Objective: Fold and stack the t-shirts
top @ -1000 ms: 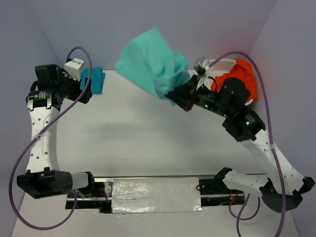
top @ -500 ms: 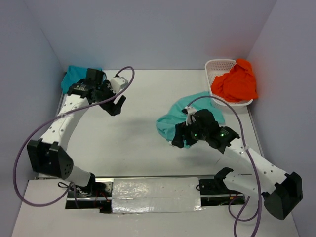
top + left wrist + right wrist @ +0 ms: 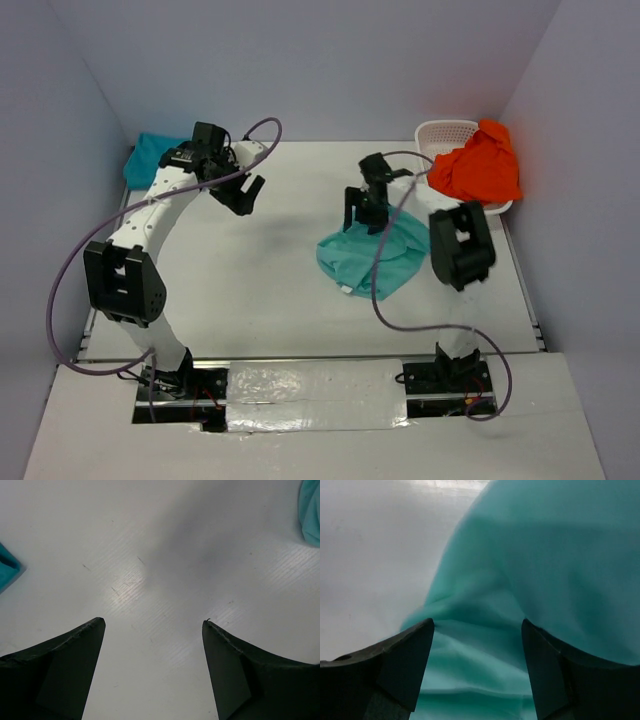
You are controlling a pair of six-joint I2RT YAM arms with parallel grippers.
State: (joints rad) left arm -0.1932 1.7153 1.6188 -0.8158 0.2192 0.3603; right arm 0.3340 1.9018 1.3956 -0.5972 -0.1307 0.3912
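Note:
The mint-aqua t-shirt (image 3: 378, 258) lies crumpled on the table right of centre. My right gripper (image 3: 362, 224) hovers over its far edge, open; in the right wrist view the mint-aqua t-shirt (image 3: 540, 565) fills the space below my right gripper (image 3: 477, 622) with no cloth between the fingers. The orange t-shirt (image 3: 480, 165) is heaped in the white basket (image 3: 440, 130). The teal blue t-shirt (image 3: 148, 158) lies at the far left. My left gripper (image 3: 243, 200) is open above bare table, as the left gripper (image 3: 153, 622) in its wrist view confirms.
The basket stands at the far right corner against the walls. Cables loop from both arms over the table. In the left wrist view a teal cloth edge (image 3: 6, 572) shows at the left and a mint cloth edge (image 3: 311, 510) at the upper right.
The right gripper opened and let go of the mint-aqua t-shirt, which went from held up in the air to a heap on the table. The left arm swung right, away from the teal blue t-shirt.

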